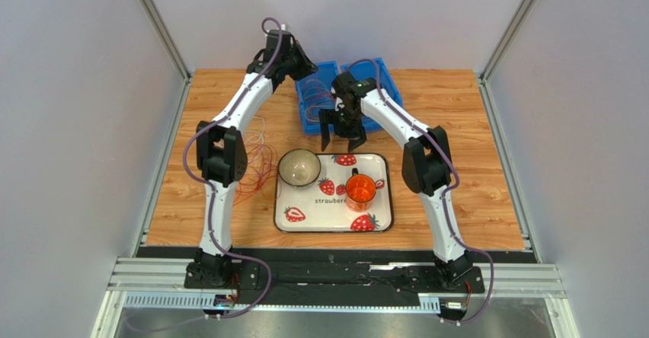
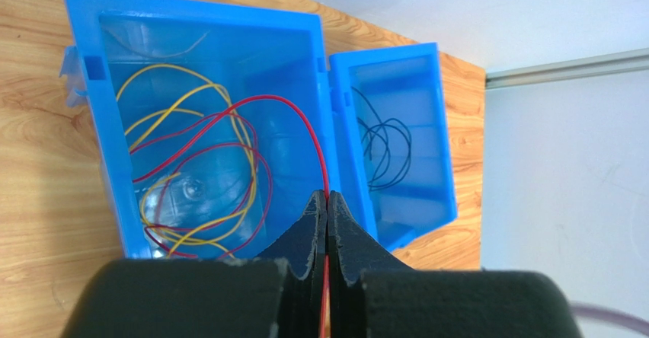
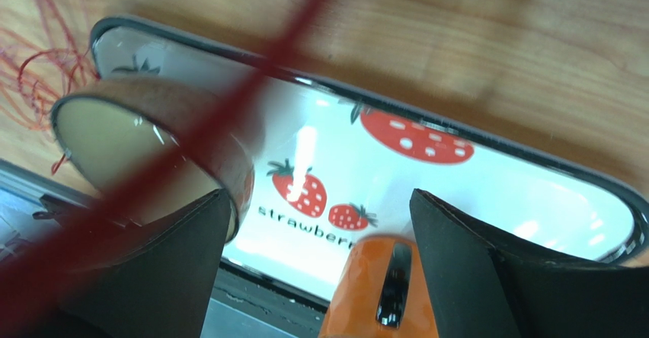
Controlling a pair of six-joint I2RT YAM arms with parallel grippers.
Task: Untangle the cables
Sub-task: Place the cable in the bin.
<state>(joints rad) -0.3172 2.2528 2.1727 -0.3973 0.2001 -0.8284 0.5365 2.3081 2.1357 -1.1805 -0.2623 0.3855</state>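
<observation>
Loose red and white cables (image 1: 255,167) lie on the table (image 1: 457,201) beside the left arm; the left gripper (image 2: 327,201) is pinched tight on a red cable (image 2: 293,110) rising from the left bin (image 2: 95,125), where red and yellow loops (image 2: 194,163) lie coiled; a black cable (image 2: 385,151) sits in the right bin (image 2: 385,52). The right gripper (image 1: 341,134) hangs with fingers spread wide, holding nothing, over the far edge of the tray (image 1: 335,216); the tray carries a bowl (image 1: 298,167) and an orange cup (image 1: 360,188).
</observation>
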